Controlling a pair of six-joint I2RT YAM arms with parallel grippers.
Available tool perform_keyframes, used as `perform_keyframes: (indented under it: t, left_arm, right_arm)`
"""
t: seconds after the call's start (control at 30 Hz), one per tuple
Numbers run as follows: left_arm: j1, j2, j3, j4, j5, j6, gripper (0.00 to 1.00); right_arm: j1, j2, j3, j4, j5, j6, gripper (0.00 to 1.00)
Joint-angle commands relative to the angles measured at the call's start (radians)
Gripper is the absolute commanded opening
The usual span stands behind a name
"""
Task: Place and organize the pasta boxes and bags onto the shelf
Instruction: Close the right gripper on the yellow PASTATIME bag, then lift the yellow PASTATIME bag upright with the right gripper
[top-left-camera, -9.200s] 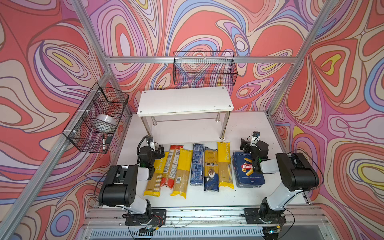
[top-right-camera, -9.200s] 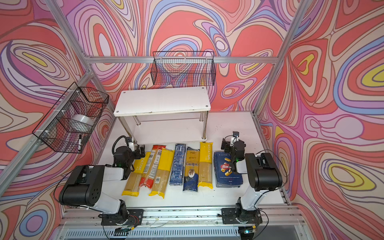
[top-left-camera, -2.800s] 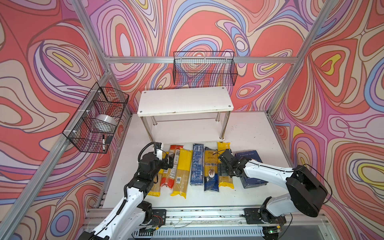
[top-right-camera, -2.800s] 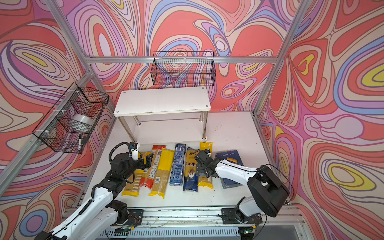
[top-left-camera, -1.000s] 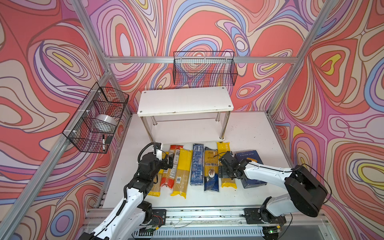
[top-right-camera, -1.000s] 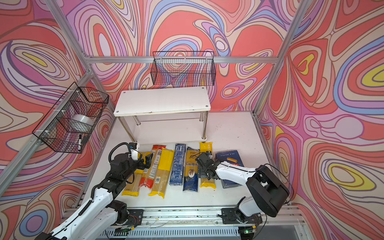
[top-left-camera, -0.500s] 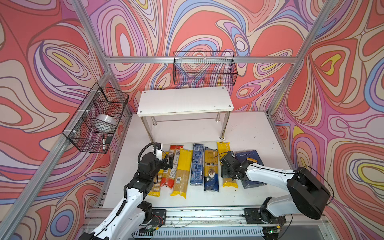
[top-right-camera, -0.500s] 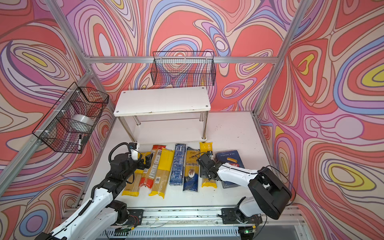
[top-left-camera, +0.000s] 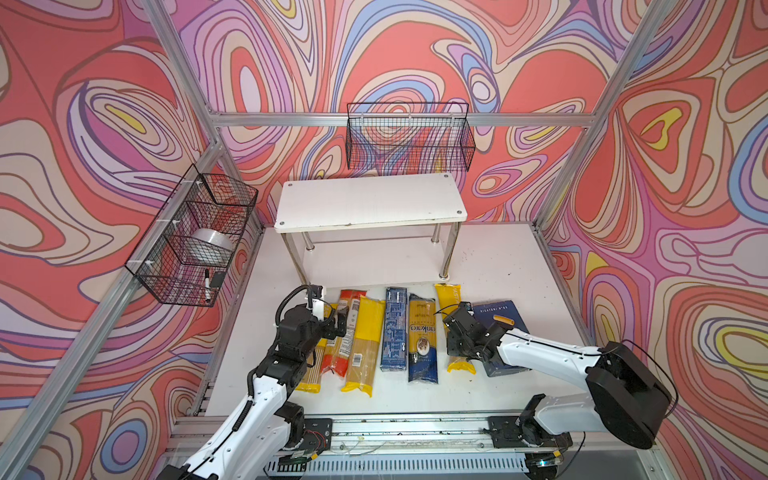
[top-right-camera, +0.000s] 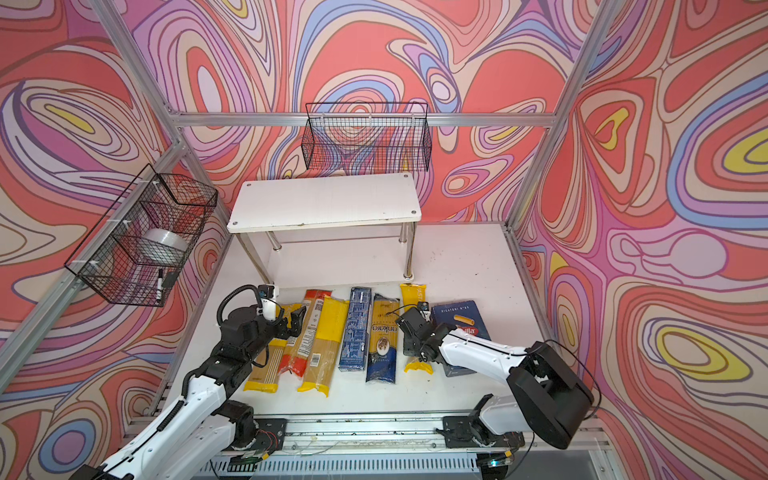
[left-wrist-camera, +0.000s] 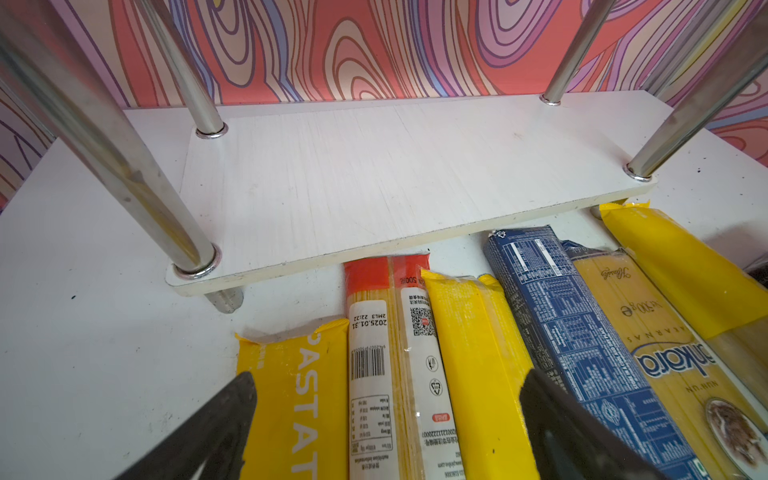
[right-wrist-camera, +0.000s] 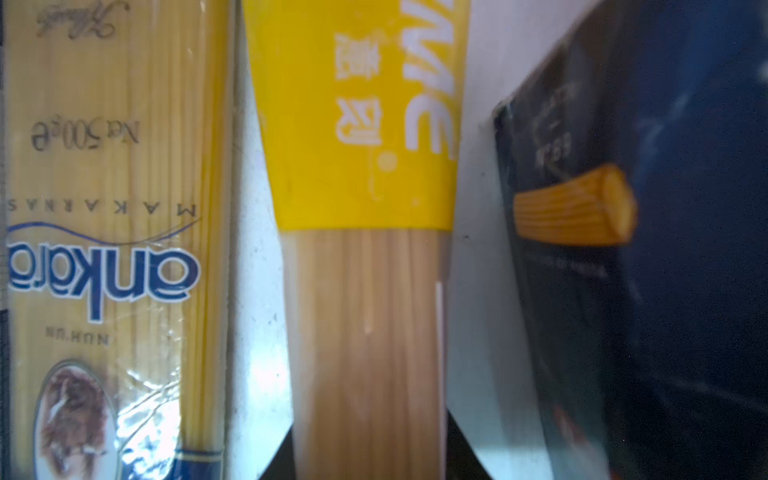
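Several pasta packs lie side by side on the table before the white shelf (top-left-camera: 370, 201). From the left: a yellow bag (left-wrist-camera: 299, 374), a red-ended bag (left-wrist-camera: 386, 332), a second yellow bag (top-left-camera: 365, 345), a narrow blue box (top-left-camera: 395, 328), the ankara bag (top-left-camera: 422, 332), a third yellow bag (right-wrist-camera: 365, 291) and the rigatoni box (top-left-camera: 496, 309). My right gripper (right-wrist-camera: 368, 432) is down on that third yellow bag, a finger against each side. The left gripper (left-wrist-camera: 386, 376) hovers open above the leftmost yellow bag and the red-ended bag.
The shelf's lower tier (left-wrist-camera: 395, 174) is bare between chrome legs (left-wrist-camera: 124, 166). A black wire basket (top-left-camera: 191, 237) on the left wall holds a tape roll (top-left-camera: 208, 247). Another wire basket (top-left-camera: 409, 137) hangs on the back wall above the shelf.
The right gripper's jaws have closed in from wide open onto the rightmost yellow bag. The left arm has moved and risen.
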Motion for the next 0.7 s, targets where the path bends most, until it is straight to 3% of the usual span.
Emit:
perform_keyframes:
  t: [0.0, 0.3, 0.5, 0.67]
  left_arm:
    - [-0.001, 0.003, -0.001, 0.016, 0.000, 0.007, 1.00]
    - [-0.001, -0.045, -0.025, 0.019, -0.027, -0.004, 1.00]
    - [-0.002, -0.028, -0.016, 0.019, -0.011, 0.001, 1.00]
    - [-0.001, -0.017, -0.011, 0.019, -0.008, 0.003, 1.00]
  right_arm:
    - [-0.001, -0.039, -0.023, -0.074, 0.002, 0.029, 0.28]
    - [-0.001, -0.127, -0.039, -0.058, -0.002, 0.042, 0.16]
    - [-0.001, -0.173, -0.054, -0.037, -0.014, 0.044, 0.03]
    - [-0.002, -0.219, -0.042, -0.071, -0.006, 0.034, 0.00]
